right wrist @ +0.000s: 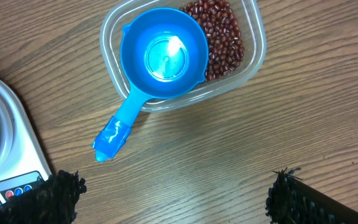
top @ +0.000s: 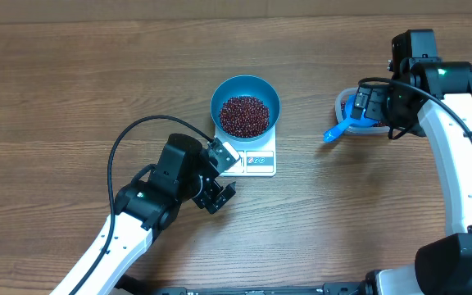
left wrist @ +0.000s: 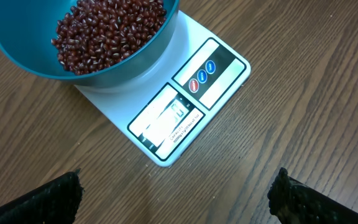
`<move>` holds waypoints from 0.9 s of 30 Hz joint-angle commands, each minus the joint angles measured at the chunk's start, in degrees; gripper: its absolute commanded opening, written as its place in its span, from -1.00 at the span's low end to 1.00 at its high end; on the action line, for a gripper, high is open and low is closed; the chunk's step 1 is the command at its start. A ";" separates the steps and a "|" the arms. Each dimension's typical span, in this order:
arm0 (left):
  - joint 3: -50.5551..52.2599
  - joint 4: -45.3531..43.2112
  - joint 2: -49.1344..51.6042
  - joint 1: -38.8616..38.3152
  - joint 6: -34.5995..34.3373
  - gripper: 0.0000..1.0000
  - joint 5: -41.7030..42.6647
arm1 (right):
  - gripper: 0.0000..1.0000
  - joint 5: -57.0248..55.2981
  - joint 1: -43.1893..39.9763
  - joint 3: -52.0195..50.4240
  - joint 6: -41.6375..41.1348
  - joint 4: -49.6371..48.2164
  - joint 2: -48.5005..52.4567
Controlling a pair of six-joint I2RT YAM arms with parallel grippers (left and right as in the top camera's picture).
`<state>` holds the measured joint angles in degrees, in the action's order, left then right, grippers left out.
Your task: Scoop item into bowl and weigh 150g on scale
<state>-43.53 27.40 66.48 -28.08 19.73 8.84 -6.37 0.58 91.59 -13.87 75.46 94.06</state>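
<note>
The blue bowl [top: 245, 90] stands on the white scale [top: 258, 161], filled with dark red-brown beans [top: 244, 116]. The left wrist view shows the bowl [left wrist: 23, 59], its beans [left wrist: 107, 28] and the scale's display and buttons [left wrist: 188, 102] just beyond my left gripper [left wrist: 179, 200], which is open over bare wood. In the overhead view that left gripper [top: 226, 175] sits at the scale's near-left corner. My right gripper [right wrist: 176, 199] is open and holds nothing; it hovers near a clear tub [right wrist: 253, 59] with more beans [right wrist: 225, 37] and an empty blue scoop [right wrist: 163, 53].
The scoop's handle [top: 334, 133] juts out of the tub [top: 344, 102] toward the scale. A corner of the scale [right wrist: 17, 143] shows at the left of the right wrist view. Bare wooden tabletop [top: 72, 90] surrounds everything.
</note>
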 commanded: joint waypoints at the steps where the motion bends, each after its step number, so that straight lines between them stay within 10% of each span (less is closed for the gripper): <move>1: 0.35 0.00 -0.94 0.31 0.85 0.98 0.85 | 1.00 0.02 0.07 1.49 0.63 -0.37 -1.68; 19: 1.70 5.07 -11.04 0.31 0.85 0.99 0.59 | 1.00 0.02 0.07 1.49 0.66 -0.35 -1.68; 27: 16.83 -11.87 -22.69 0.31 0.26 0.99 0.63 | 1.00 0.02 0.07 1.49 0.63 -0.35 -1.68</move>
<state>-32.56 19.97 47.57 -28.08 19.73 8.84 -6.37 0.58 91.61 -13.89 75.42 94.06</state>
